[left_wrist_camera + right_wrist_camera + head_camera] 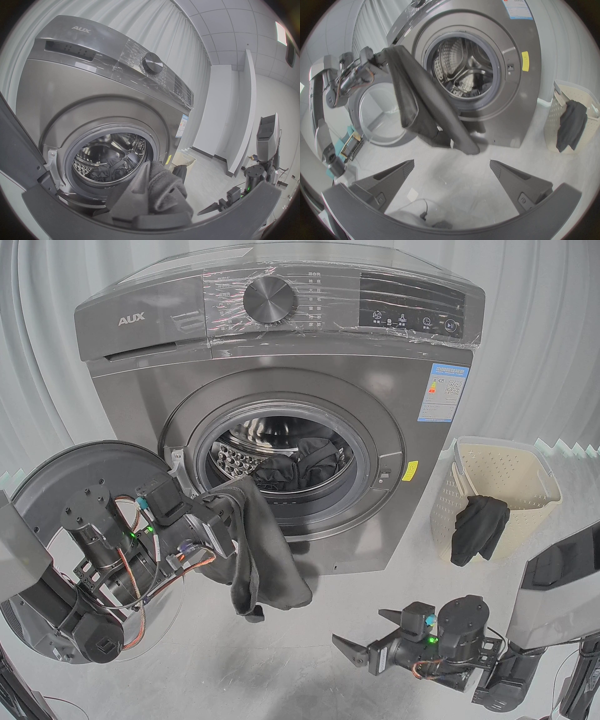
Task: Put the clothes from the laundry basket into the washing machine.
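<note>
My left gripper (232, 510) is shut on a dark grey garment (265, 552) that hangs down in front of the washing machine (281, 396), just left of its open drum (281, 459). The same garment (162, 187) bunches between the left fingers, and drapes as a long fold (425, 100) before the machine. Dark clothes (300, 468) lie inside the drum. The cream laundry basket (500, 490) stands to the right of the machine with a black garment (478, 527) draped over its front rim. My right gripper (369, 634) is open low over the floor, with nothing between its fingers (390, 178).
The machine's round door (75, 490) is swung open to the left, behind my left arm. Bare grey floor (281, 665) lies in front of the machine. A pale curtain (550, 334) hangs behind.
</note>
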`<state>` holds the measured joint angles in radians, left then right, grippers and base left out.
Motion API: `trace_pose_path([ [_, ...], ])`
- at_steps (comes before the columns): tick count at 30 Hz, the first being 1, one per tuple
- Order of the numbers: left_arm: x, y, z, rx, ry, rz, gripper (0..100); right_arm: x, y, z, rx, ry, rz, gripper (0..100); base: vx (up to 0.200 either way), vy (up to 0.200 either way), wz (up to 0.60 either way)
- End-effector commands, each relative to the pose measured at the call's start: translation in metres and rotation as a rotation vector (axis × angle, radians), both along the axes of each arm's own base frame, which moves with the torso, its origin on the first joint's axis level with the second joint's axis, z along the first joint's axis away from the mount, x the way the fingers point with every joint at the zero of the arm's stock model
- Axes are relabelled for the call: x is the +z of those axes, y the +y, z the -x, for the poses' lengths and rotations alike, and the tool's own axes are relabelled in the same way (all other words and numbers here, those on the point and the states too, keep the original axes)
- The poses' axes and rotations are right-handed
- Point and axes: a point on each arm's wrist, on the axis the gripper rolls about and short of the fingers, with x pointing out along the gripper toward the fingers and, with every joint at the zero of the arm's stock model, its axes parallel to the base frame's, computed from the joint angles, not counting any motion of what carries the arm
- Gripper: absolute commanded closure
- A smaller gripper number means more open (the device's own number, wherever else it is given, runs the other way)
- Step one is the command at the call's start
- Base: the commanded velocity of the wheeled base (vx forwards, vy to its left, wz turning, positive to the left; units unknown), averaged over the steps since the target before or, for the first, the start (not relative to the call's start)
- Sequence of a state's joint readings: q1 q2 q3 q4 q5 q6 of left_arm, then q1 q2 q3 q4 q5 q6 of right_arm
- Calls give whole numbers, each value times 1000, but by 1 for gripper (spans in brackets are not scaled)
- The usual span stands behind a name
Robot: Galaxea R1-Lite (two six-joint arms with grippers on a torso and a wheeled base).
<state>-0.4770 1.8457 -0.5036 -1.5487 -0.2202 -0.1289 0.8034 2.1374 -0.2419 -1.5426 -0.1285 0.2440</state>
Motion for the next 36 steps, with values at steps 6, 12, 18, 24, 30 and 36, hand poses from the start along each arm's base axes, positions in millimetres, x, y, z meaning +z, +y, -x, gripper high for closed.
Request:
trace_pose_path([
  [6, 2, -8, -1, -22, -14, 6, 100, -4, 29, -57, -19, -138, -53, 0, 0, 0, 0],
  [12, 3, -9, -2, -23, -16, 7, 100, -15, 38, -68, -8, -162, -30, 0, 0, 0, 0],
  [18, 1, -9, -3, -23, -14, 5, 100, -27, 49, -79, 3, -177, -20, 0, 0, 0, 0],
  [24, 0, -12, -3, -31, -11, 4, 100, -36, 62, -84, 54, -194, -22, 0, 0, 0, 0],
  [30, -2, -13, -4, -31, -6, 1, 100, -29, 76, -75, 126, -211, -55, 0, 0, 0, 0],
  [36, -5, -13, -6, -29, 3, -5, 100, -26, 86, -67, 162, -216, -68, 0, 0, 0, 0],
])
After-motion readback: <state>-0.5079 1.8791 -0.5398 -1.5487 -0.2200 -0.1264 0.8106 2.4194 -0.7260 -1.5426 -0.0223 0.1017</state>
